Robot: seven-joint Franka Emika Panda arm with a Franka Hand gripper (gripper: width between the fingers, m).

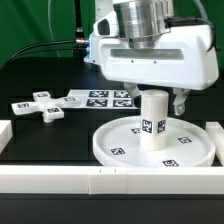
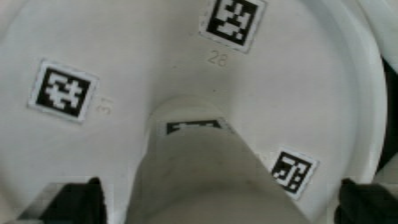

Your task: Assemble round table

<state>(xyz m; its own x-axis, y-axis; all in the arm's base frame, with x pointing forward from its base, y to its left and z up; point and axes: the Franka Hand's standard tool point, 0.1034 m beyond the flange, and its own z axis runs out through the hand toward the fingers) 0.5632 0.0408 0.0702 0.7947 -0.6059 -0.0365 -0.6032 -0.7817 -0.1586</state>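
Right of centre in the exterior view, the short cylinder leg [image 1: 153, 122] stands upright on the large round disc [image 1: 105, 142] — its long axis vertical, one end on the disc's floor, the other pointing up at the gripper [image 1: 154, 103]. The disc lies flat on the black bench [image 1: 50, 135], rim up, just behind the front border rail [image 1: 60, 180]. The gripper hangs over the leg with its fingers spread, one on either side of the upper part. In the wrist view a gap shows between each dark fingertip [image 2: 80, 203] and the leg — nothing is held. The cross-shaped foot [image 1: 40, 106] lies flat at left centre, beside the marker board [image 1: 100, 98].
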